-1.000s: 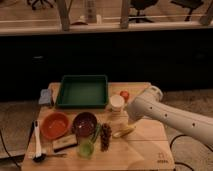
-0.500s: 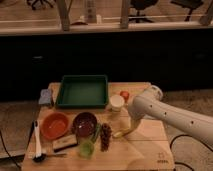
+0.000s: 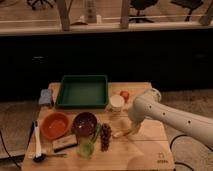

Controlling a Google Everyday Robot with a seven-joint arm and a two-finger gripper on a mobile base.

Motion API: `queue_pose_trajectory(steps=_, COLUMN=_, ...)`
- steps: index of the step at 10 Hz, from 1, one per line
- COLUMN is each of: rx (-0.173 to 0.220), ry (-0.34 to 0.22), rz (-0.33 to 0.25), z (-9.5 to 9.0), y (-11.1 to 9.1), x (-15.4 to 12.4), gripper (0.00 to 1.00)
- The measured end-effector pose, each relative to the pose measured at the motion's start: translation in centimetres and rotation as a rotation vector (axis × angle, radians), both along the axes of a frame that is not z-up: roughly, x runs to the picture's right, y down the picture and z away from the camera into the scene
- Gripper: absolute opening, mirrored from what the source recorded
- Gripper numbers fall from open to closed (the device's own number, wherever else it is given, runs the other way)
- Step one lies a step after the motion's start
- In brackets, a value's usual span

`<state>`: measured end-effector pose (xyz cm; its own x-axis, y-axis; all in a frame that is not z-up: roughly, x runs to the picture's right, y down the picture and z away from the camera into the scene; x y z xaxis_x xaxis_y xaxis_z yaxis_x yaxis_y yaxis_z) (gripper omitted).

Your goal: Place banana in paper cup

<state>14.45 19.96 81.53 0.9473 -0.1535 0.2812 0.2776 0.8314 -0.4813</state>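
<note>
paper cup (image 3: pixel 116 102): upright on the wooden table (image 3: pixel 145 150), just off the front right corner of the green tray (image 3: pixel 82 91); its inside is too dim to read.
green tray: rear middle of the table, bare green floor showing.
bowls: orange bowl (image 3: pixel 55 125) and dark purple bowl (image 3: pixel 85 123) side by side at front left; contents unclear.
green cup (image 3: pixel 85 148): upright, in front of the purple bowl.
banana (image 3: pixel 121 134): lying on the table in front of the paper cup, outside it, just right of the grapes (image 3: pixel 105 136).
gripper (image 3: pixel 131 128): low over the table at the banana's right end; cannot tell whether it is closed or gripping.
in the way: the white arm (image 3: pixel 170 117) bends just right of the paper cup.
cut off: the arm leaves at the right edge.
</note>
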Motion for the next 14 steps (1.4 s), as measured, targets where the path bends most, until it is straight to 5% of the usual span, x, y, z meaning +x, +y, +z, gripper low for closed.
queue_pose_trajectory(steps=4, rx=-0.055, ry=-0.020, rz=-0.008, z=1.4, y=2.3, x=-0.7, gripper=0.75)
queue_pose_trajectory(steps=11, rx=-0.068, ry=-0.029, rz=0.038, z=1.8, y=3.5, x=1.6, gripper=0.05)
queue_pose_trajectory(steps=14, rx=-0.044, ry=-0.025, rz=0.043, z=0.7, y=2.5, x=4.1, gripper=0.00)
